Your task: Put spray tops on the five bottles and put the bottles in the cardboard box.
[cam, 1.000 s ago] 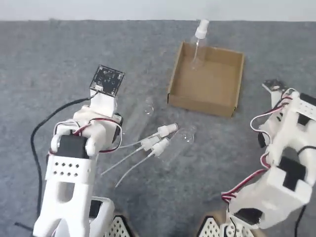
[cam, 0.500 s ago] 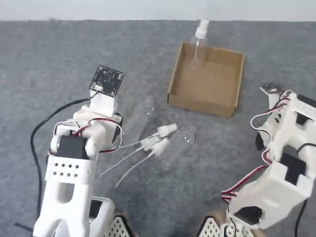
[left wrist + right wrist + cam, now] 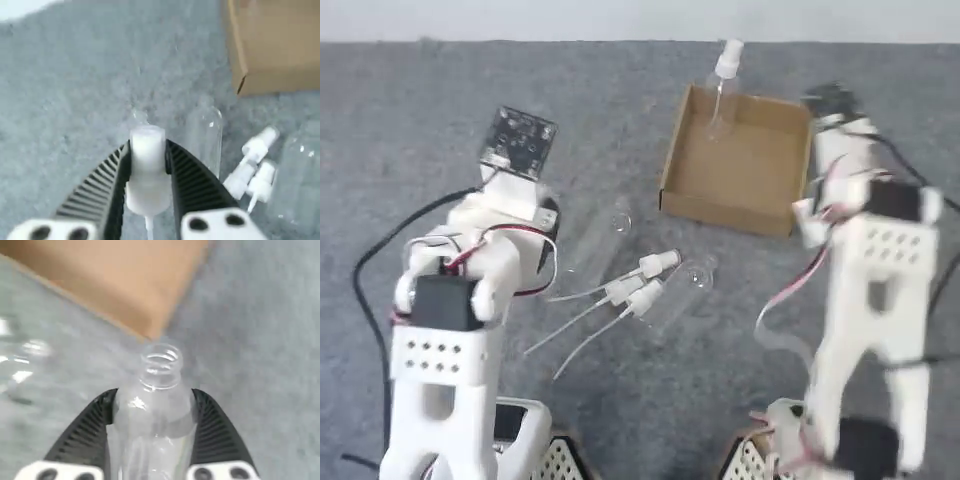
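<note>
Close beside the cardboard box [image 3: 725, 212], the right gripper [image 3: 154, 394] clamps a clear bottle [image 3: 160, 371] between its fingers. The bottle's long axis runs along them, open neck pointing past the tips toward a box corner. Over the grey mat [image 3: 75, 75], the left gripper [image 3: 147, 146] pinches a spray top [image 3: 146, 175], lengthwise, tube trailing toward the wrist.

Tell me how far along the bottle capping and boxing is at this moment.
Done: one clear bottle with a white spray top stands in the brown cardboard box. In hand: the left gripper holds a white spray top, the right gripper an open-necked clear bottle, not yet joined. Left: three loose spray tops and at least two bare bottles lie on the grey carpet.
</note>
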### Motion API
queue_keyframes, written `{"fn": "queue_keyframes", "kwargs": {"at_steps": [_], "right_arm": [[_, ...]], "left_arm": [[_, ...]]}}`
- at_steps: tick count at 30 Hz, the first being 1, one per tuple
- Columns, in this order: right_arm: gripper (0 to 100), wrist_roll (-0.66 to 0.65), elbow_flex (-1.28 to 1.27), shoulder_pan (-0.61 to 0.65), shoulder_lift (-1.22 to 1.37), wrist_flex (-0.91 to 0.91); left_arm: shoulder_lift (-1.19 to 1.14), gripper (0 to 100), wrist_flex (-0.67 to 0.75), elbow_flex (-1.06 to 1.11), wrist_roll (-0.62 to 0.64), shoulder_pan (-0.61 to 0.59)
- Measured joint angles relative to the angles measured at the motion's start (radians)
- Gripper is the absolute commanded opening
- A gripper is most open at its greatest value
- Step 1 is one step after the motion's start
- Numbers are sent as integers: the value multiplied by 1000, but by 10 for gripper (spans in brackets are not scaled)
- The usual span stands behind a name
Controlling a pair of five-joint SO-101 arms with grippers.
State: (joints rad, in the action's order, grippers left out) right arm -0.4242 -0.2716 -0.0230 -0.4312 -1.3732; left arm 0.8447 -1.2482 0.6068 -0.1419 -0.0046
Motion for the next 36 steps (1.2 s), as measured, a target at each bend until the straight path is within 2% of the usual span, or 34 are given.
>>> {"fn": "queue_keyframes", "kwargs": {"at_steps": [3,8,15,20,23,27,32,36], "right_arm": [[6,87,-84,184,-149,41],[6,186,-238,450,-282,209],[6,273,-436,686,-284,493],[6,250,-534,729,-290,660],[6,209,-557,736,-325,698],[6,190,-634,839,-394,763],[6,184,-776,934,-483,914],[6,184,-793,934,-505,939]], "left_arm": [[0,10,-43,-101,52,0],[9,10,-94,-259,112,-2],[11,10,-94,-440,232,0],[21,10,-74,-519,322,-2],[28,10,-34,-520,384,-3],[28,10,28,-519,457,0],[29,10,184,-427,516,-3],[28,10,213,-365,522,2]]}}
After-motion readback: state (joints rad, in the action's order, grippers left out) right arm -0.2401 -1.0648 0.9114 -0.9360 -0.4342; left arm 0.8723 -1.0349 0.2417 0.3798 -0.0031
